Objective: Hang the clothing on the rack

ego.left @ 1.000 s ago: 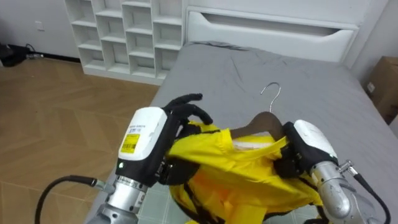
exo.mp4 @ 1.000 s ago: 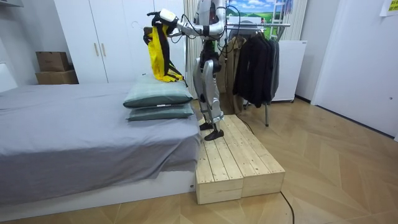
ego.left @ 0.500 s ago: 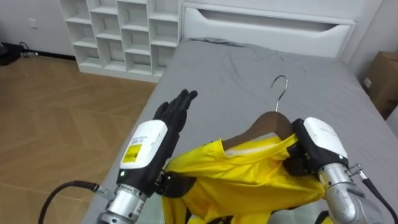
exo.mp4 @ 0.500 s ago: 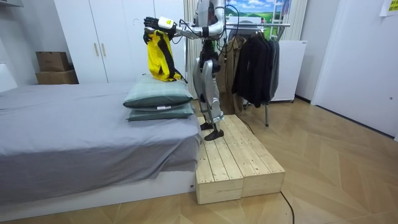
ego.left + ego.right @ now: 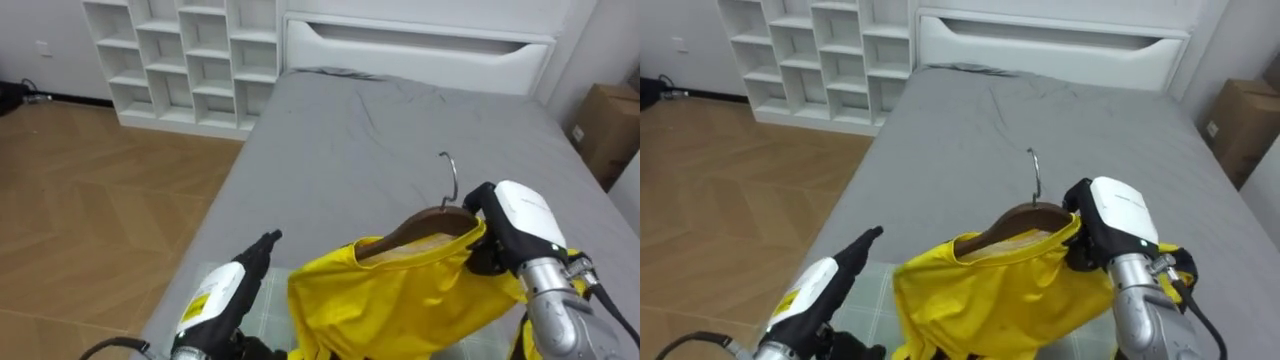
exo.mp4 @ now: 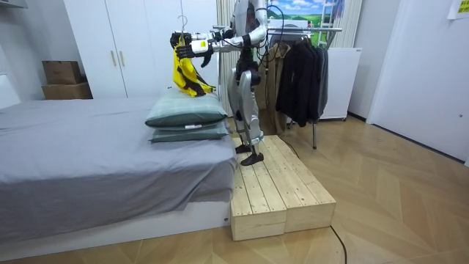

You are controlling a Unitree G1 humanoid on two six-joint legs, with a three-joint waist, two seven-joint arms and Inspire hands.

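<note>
So, the yellow garment [image 5: 400,295] is draped over a wooden hanger [image 5: 432,222] and held up in the air above the near end of the grey bed [image 5: 350,130]. The hanger's metal hook [image 5: 449,175] pokes straight up and isn't caught on anything. The cloth bunches and sags below the hanger's shoulders.

The right hand [image 5: 515,220] has the hanger by its right end, with its dark fingers curled round the wood and the cloth on it. The left hand [image 5: 240,275] sits lower, just beside the garment's left edge. Its fingers are straight, point forward and hold nothing.

Past the bed there's a white headboard [image 5: 420,50], a white cubby shelf [image 5: 180,50] off to the left over the wood floor [image 5: 80,200], and a cardboard box [image 5: 600,120] on the right.

In the room view the robot stands upright on a wooden platform [image 6: 278,191] right against the bed. Both arms reach toward the room view's left, and the garment hangs over two stacked pillows [image 6: 187,117]. A rack of dark clothes [image 6: 300,73] is behind the robot and white wardrobe doors [image 6: 124,44] line the back wall.
</note>
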